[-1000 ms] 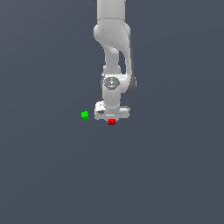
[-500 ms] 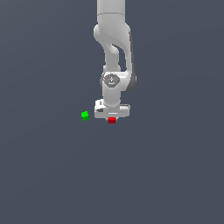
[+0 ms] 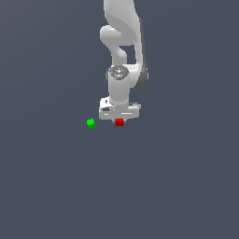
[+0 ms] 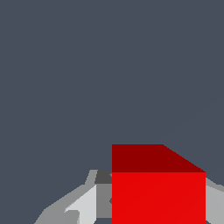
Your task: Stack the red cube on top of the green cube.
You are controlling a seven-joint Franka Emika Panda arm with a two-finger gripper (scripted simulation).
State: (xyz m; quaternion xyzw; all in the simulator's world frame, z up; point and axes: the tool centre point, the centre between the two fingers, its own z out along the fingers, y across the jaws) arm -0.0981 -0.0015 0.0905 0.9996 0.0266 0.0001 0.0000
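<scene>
The red cube [image 3: 119, 122] sits between the fingers of my white gripper [image 3: 119, 119], which is shut on it. It hangs slightly above the floor. The green cube [image 3: 90, 123] rests on the grey floor, a short way toward the exterior view's left of the gripper and apart from it. In the wrist view the red cube [image 4: 157, 192] fills the lower part of the picture, with a grey finger [image 4: 83, 203] pressed against one side. The green cube does not show in the wrist view.
A plain dark grey floor [image 3: 177, 186] surrounds both cubes. The white arm [image 3: 122, 42] rises straight up above the gripper.
The gripper has risen a little with the red cube in it. The green cube has stayed where it was.
</scene>
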